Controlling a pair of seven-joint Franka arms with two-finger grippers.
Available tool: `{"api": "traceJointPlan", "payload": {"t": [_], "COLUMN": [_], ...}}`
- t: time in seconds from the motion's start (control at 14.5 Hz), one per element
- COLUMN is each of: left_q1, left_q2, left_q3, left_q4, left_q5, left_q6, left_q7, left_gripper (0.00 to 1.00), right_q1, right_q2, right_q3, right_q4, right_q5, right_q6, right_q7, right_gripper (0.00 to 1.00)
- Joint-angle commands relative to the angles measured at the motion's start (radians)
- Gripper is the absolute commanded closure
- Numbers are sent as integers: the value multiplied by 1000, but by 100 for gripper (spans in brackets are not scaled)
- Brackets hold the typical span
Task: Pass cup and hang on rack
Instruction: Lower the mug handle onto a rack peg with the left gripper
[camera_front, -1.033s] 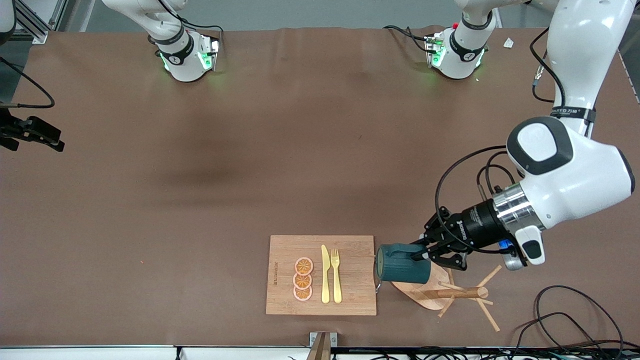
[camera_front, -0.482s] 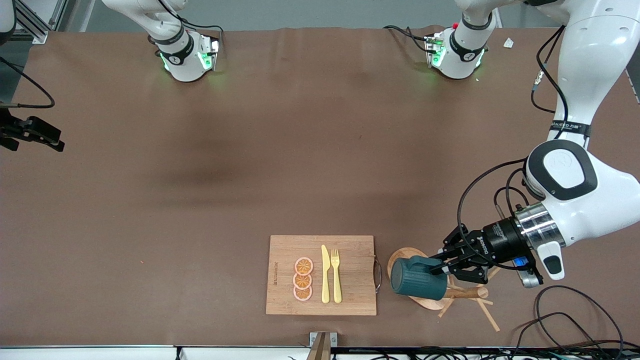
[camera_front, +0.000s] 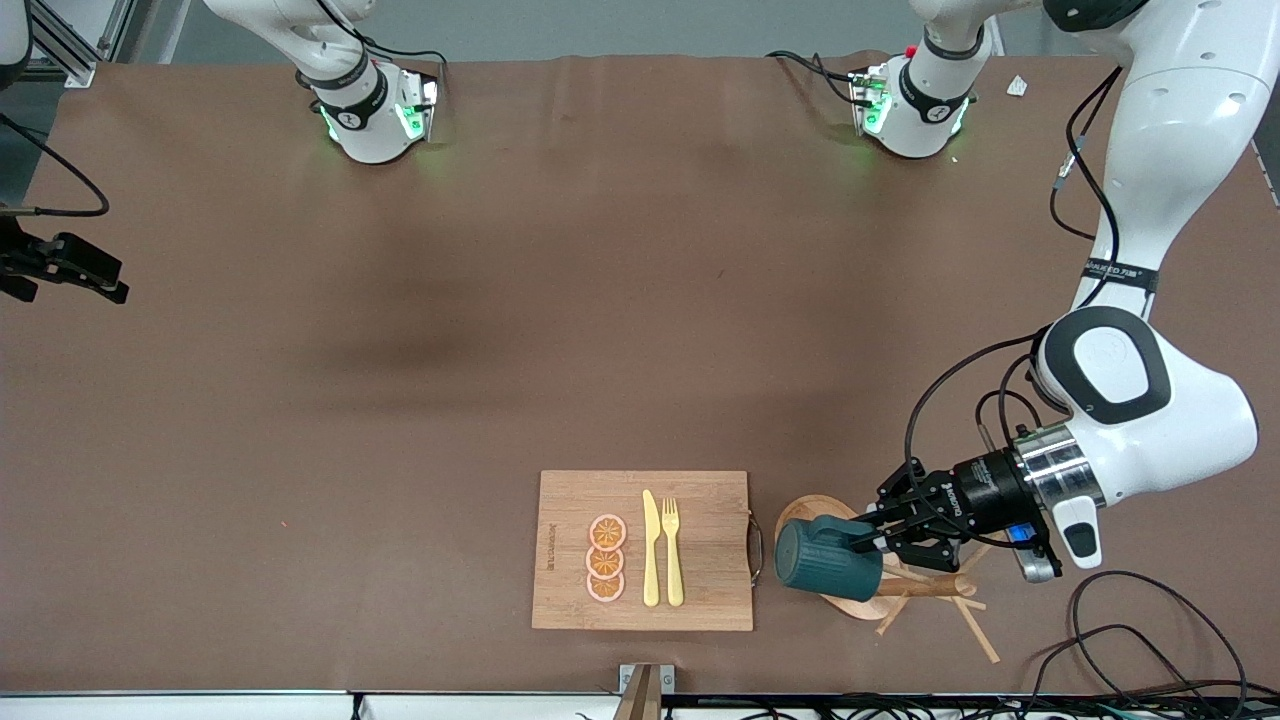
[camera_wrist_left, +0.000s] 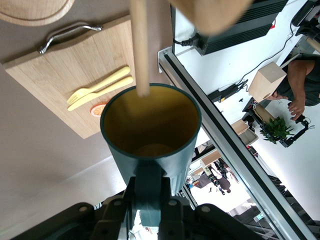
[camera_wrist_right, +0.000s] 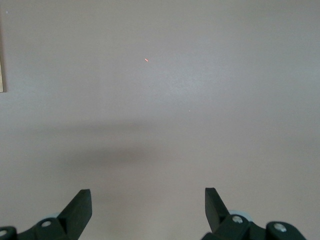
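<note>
While I watch from far away, I see that my right gripper (camera_wrist_right: 145, 210) has not moved at all; it waits with its fingers spread wide over the bare brown table cover (camera_front: 400, 350), holding nothing.

Going across, the flat bamboo cutting board (camera_front: 700, 500) with the yellow plastic knife (camera_front: 650, 560), yellow fork (camera_front: 672, 555) and three orange slices (camera_front: 606, 558) sits as it did a second ago.

Next comes the change. My left gripper (camera_front: 868, 538) has carried the small dark teal mug with the yellow inside (camera_front: 828, 565) away from the board's edge and down over the light wooden mug tree (camera_front: 935, 588). It is pinched tight on the mug's handle. In the left wrist view a thin wooden peg (camera_wrist_left: 138, 50) now reaches the mug's rim (camera_wrist_left: 150, 90) (I cannot tell if it touches). I think the hanging step is close.

The table cover is smooth, with loose black cables (camera_front: 1130, 620) near the front edge.
</note>
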Motion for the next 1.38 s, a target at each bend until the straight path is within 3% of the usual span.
{"api": "traceJointPlan", "payload": {"t": [0.0,1.31], "left_q1": [26,75], "left_q2": [10,38], "left_q3": [-13,-7], "left_q4": [-1,-8], "left_q5": [-27,-27], "left_q6": [2,2], "left_q7": [31,29], "left_gripper": [99,97], "right_q1": [-14,-11], "right_q2": [-28,-28], "right_q3": [9,9], "right_q4": [-26,-23], "right_q5": [1,1], "right_q6": [12,10], "right_q7": [-15,-14], "right_gripper": [0,0]}}
